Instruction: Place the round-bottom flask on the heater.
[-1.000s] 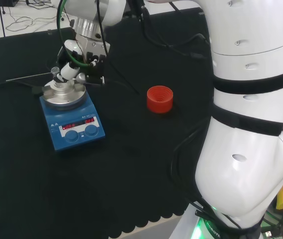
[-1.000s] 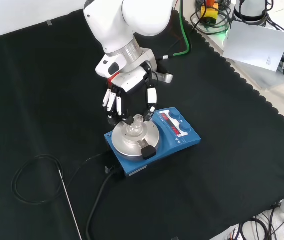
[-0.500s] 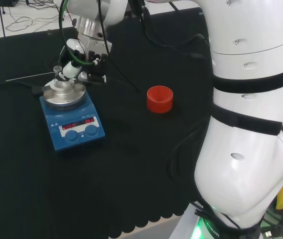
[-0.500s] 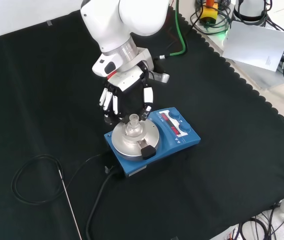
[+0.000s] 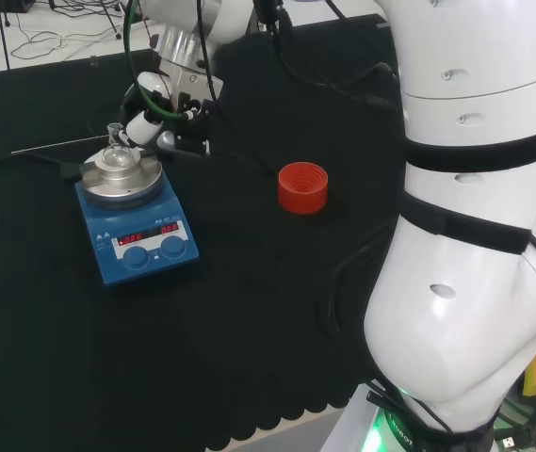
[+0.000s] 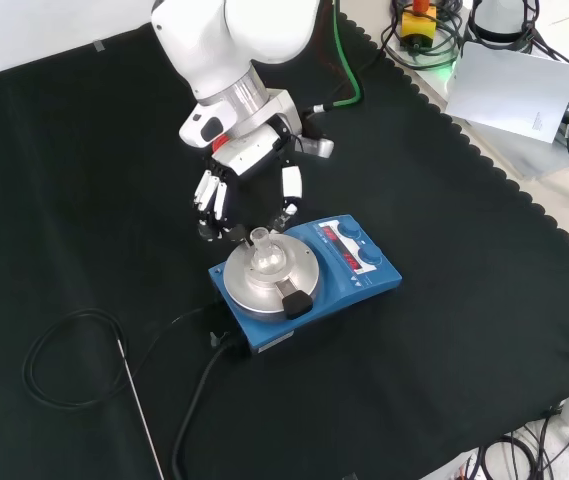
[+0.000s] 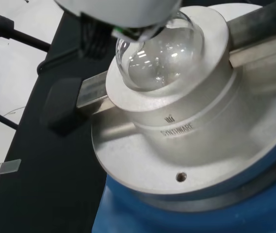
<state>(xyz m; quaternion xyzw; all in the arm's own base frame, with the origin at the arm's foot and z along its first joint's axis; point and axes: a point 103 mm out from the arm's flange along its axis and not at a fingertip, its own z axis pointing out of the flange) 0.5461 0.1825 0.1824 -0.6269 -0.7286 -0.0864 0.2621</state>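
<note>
Black and white robot hand (image 6: 249, 185): fingers partly bent and partly open, holding nothing, raised above the bench. Clear glass round-bottom flask (image 6: 262, 252): just below and in front of the fingertips in the front view, its neck right at one of them, seated upright in the silver metal block of the blue heater (image 6: 364, 285). Red ribbed ring stand (image 5: 302, 187): well apart from the hand, rightward in the head view.

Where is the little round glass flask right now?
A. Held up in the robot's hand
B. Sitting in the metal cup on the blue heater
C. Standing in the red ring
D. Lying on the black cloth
B: the flask sits in the metal block of the heater, with a fingertip still at its neck, fingers relaxed.
</note>
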